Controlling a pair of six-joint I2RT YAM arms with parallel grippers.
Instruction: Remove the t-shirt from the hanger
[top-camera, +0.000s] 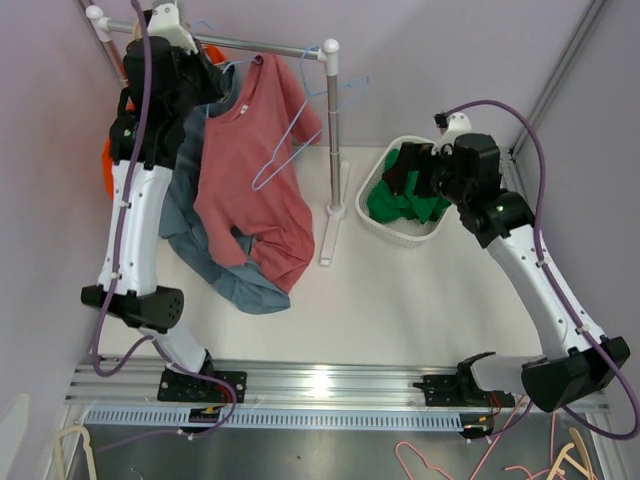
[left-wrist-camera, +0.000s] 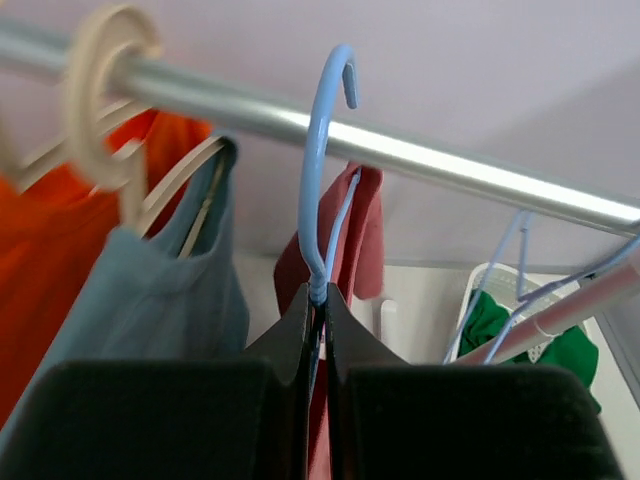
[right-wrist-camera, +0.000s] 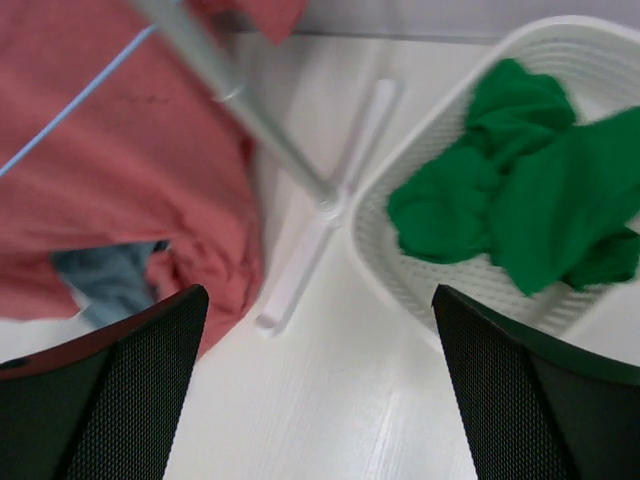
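A red t-shirt (top-camera: 250, 170) hangs from the rack's rail (top-camera: 250, 44), its hem bunched on the table. A thin blue wire hanger (top-camera: 290, 150) lies partly bare across the shirt's front. My left gripper (top-camera: 222, 75) is up at the rail, shut on the blue hanger's neck (left-wrist-camera: 320, 292). The hanger's hook (left-wrist-camera: 322, 140) rises across the rail (left-wrist-camera: 450, 165), and the red shirt (left-wrist-camera: 358, 235) hangs behind my fingers. My right gripper (top-camera: 400, 172) is open and empty above the basket.
A teal tank top (left-wrist-camera: 170, 300) on a beige hanger and an orange garment (left-wrist-camera: 40, 230) hang left of the shirt. A white basket (top-camera: 395, 228) holding green cloth (right-wrist-camera: 520, 190) stands right of the rack's pole (top-camera: 333, 130) and foot (right-wrist-camera: 310, 260). Empty hangers (top-camera: 350, 85) hang at the rail's right end.
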